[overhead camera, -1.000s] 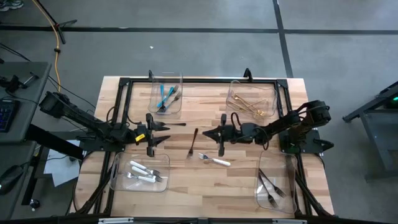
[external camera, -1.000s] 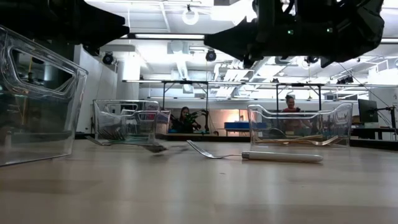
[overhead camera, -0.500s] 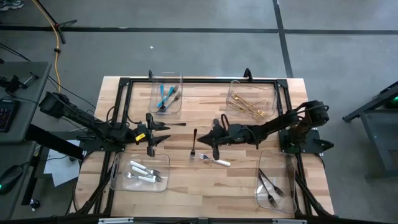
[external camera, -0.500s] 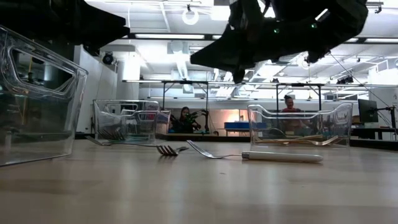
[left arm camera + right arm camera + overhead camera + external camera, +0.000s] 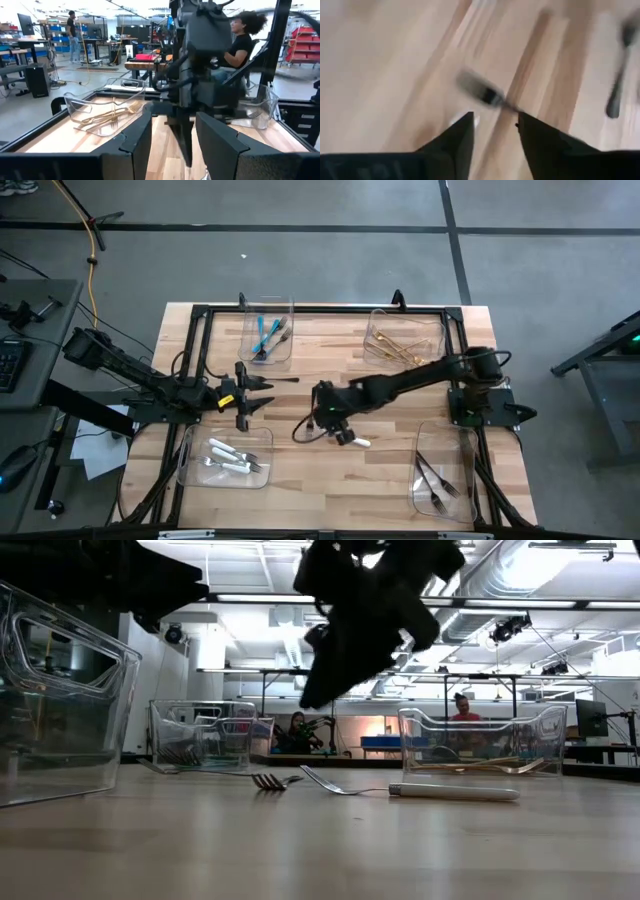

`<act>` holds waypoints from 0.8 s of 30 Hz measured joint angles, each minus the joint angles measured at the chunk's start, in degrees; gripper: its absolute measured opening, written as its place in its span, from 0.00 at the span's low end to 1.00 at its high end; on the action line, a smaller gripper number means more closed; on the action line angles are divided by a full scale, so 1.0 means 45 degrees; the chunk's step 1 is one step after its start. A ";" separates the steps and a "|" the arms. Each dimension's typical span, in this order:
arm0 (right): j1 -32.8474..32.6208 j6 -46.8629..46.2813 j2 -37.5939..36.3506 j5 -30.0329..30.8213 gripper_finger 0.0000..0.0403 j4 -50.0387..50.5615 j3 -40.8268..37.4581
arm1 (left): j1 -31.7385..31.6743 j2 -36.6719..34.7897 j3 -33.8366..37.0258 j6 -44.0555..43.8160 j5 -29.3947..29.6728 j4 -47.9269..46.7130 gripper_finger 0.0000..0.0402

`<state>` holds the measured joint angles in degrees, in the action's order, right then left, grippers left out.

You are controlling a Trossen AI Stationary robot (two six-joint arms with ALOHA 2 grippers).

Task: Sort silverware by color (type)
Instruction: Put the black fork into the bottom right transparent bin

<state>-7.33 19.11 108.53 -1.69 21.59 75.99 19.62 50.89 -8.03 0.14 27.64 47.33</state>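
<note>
The right gripper (image 5: 322,417) is now reaching out over the middle of the table, having swung left from the spot it held a second ago, and it is coming down over the loose dark steel fork (image 5: 303,429) and the white-handled fork (image 5: 352,441). In the right wrist view its two fingers (image 5: 451,145) are standing parted with nothing between them, and a fork head (image 5: 481,92) is lying on the wood just ahead. That suggests a pick is starting.

The left gripper (image 5: 246,394) is waiting left of centre, fingers apart and empty.

The teal forks (image 5: 263,335) are lying in the far left bin, the gold pieces (image 5: 400,348) in the far right bin, white-handled pieces (image 5: 229,459) near left, dark ones (image 5: 434,480) near right.

The right arm is covering most of both loose forks from above, and the wrist picture is smeared, so which fork is the target is unclear.
</note>
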 joint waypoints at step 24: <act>0.0065 0.8891 0.6636 0.2943 0.44 0.7974 0.8754 | 0.0010 0.0005 0.0000 -0.0114 0.0000 -0.0277 0.36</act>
<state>-7.03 59.12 138.39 11.55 57.47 115.38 19.66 50.92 -8.03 -0.38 27.64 46.09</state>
